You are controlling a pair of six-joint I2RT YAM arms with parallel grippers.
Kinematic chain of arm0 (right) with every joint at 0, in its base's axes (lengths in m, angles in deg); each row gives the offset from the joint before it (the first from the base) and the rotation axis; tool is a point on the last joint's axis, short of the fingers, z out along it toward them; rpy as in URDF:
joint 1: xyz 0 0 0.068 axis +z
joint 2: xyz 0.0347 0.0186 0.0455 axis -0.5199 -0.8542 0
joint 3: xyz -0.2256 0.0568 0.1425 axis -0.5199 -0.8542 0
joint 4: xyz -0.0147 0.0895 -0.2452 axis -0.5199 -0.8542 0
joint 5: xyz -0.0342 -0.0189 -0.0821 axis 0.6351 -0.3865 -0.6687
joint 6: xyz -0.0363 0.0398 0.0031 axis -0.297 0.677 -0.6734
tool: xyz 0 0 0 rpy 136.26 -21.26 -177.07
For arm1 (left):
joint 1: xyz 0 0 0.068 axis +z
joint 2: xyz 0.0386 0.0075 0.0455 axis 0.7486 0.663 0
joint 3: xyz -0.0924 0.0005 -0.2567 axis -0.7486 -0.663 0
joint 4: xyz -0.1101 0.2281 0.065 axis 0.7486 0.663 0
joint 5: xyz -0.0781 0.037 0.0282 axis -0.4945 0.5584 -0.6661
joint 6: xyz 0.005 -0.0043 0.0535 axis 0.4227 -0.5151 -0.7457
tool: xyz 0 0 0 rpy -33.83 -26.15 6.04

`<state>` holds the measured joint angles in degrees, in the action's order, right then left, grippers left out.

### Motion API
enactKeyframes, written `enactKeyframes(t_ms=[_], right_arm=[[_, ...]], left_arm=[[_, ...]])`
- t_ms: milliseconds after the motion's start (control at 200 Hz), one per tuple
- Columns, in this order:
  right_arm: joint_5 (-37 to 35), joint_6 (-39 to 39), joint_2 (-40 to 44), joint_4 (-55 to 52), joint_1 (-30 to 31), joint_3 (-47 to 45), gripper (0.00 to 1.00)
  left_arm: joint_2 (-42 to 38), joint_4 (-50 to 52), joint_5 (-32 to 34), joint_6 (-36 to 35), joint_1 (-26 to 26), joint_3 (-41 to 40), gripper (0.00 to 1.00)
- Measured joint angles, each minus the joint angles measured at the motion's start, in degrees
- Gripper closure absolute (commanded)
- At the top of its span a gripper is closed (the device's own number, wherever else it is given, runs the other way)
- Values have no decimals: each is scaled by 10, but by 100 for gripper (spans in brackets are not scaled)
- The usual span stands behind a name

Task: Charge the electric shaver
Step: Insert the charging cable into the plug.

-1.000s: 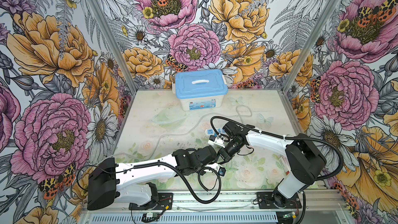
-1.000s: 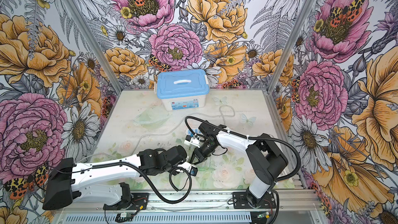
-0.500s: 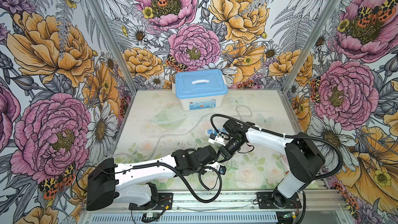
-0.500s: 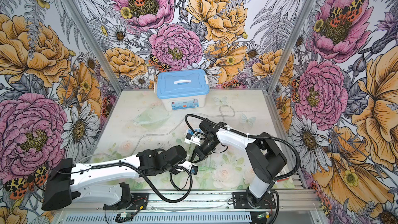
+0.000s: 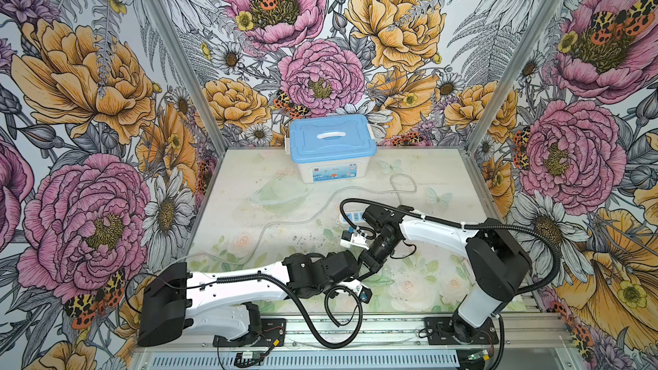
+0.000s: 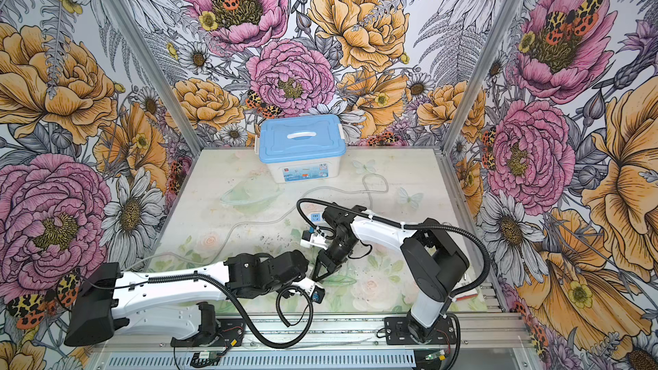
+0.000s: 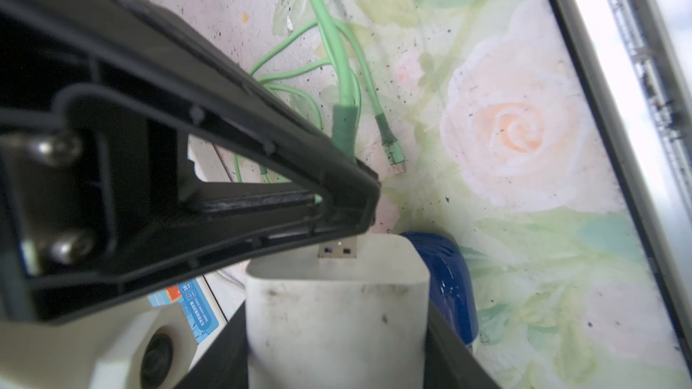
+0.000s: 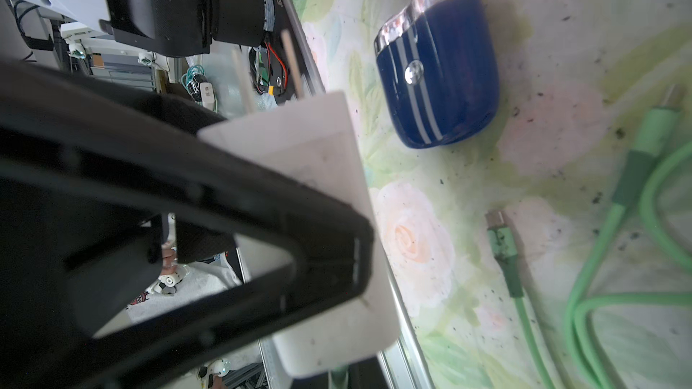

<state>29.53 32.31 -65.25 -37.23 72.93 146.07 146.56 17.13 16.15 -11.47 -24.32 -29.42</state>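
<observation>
The electric shaver (image 8: 438, 76), dark blue with silver stripes, lies on the table beside the white charger block (image 7: 337, 312); part of the shaver (image 7: 445, 278) shows behind the block. My left gripper (image 7: 337, 331) is shut on the block. My right gripper (image 8: 359, 316) is shut on the silver USB plug (image 7: 339, 250) of the green cable (image 8: 606, 256), with the plug's bare metal shell at the block's end face. In both top views the two grippers meet near the table's front, the left gripper (image 5: 358, 274) almost touching the right gripper (image 6: 318, 274).
A white power strip (image 5: 350, 217) with blue sockets lies behind the right wrist, its cord looping toward the back. A blue-lidded box (image 5: 333, 140) stands at the back wall. The green cable's small loose connector (image 7: 393, 147) lies on the table. The front rail (image 7: 599, 106) is close.
The right arm has shifted very slightly; both grips look the same as before.
</observation>
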Motion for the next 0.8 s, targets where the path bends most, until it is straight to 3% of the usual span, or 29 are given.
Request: enactKeyframes(t_ms=[300,801], right_arm=[[-16,-14,-19,-32,2,35,100],[-35,-10,-14,-30,-6,41,100]], left_arm=[[0,4,10,17,0,0,100],[-4,-32,9,136,10,-21,100]])
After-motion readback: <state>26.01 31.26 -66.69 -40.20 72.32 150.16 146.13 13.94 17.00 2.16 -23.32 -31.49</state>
